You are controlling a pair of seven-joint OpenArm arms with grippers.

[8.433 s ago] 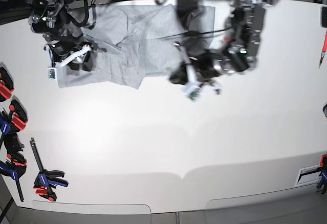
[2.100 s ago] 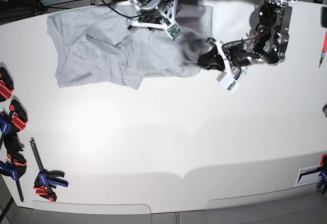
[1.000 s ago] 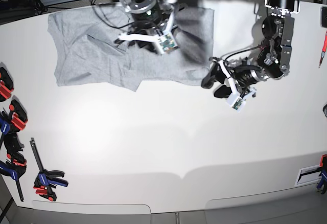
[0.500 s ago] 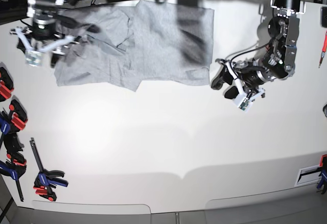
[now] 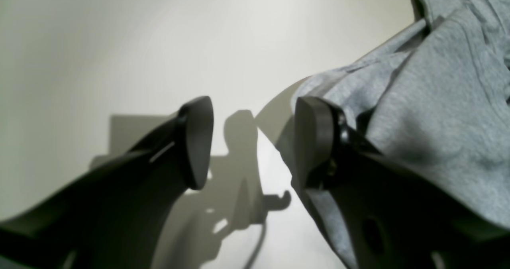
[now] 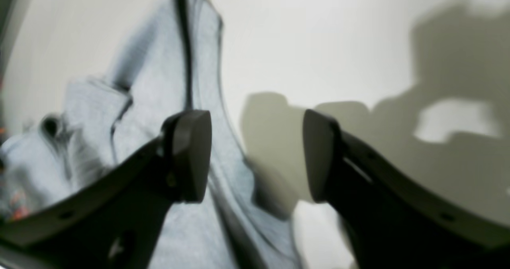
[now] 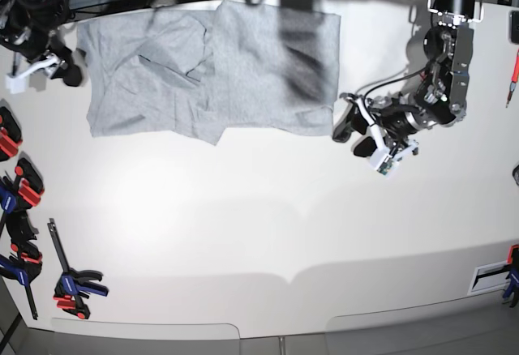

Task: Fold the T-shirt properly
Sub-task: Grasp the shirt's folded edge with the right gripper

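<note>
Base view: the T-shirt (image 7: 215, 71) lies spread on the table (image 7: 259, 225); left gripper (image 7: 350, 132) and right gripper (image 7: 69, 67), both released, flank it empty.

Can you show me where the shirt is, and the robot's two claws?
T-shirt (image 7: 243, 71): base view, middle of the grey cloth.
left gripper (image 5: 253, 141): left wrist view, gap between its open fingertips.
right gripper (image 6: 257, 153): right wrist view, gap between its open fingertips.

A soft, matt heather-grey cotton-knit T-shirt (image 7: 215, 71) lies wrinkled on a smooth, faintly sheened white table (image 7: 259, 225), beside matt black plastic gripper fingers (image 5: 197, 141).
</note>
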